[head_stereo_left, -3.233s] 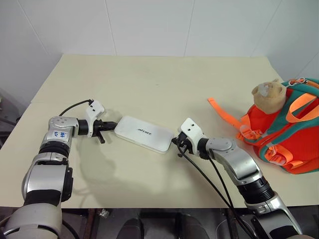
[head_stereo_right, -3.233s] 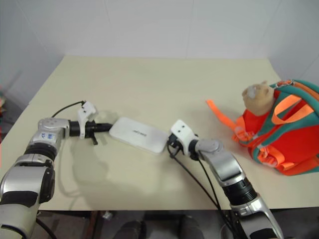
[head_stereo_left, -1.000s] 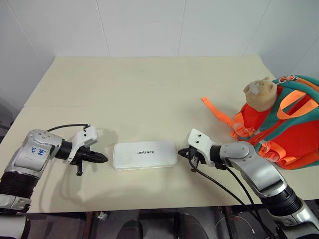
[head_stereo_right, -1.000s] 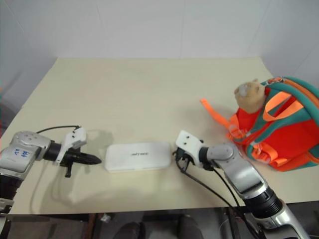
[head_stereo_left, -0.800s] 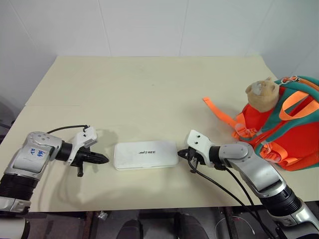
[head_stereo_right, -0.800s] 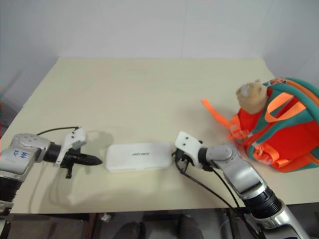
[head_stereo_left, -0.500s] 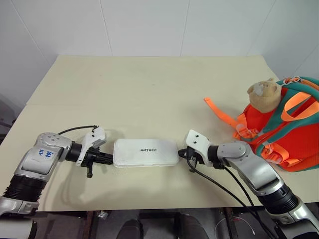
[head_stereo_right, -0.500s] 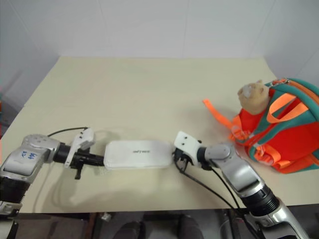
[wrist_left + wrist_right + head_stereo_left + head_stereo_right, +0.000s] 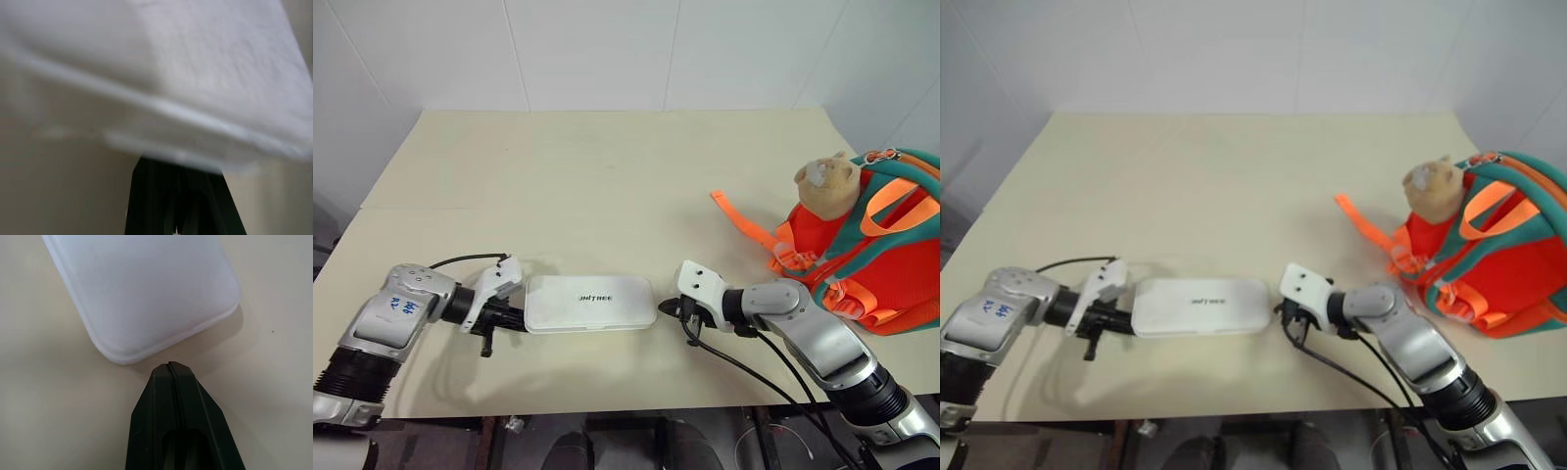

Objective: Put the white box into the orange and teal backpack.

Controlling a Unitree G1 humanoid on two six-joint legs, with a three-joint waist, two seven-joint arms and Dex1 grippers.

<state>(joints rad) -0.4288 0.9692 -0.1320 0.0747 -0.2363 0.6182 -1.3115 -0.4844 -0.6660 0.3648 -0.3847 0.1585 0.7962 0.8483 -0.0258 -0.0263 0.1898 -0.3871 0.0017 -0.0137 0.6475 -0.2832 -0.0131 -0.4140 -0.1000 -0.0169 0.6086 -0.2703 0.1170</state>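
Lying flat at lower centre on the desk: white box. Pressed together at its left end: left fingers. Just off its right end: right fingers. At right: orange and teal backpack.

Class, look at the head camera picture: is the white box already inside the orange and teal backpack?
No: the white box lies flat on the table, well apart from the orange and teal backpack.
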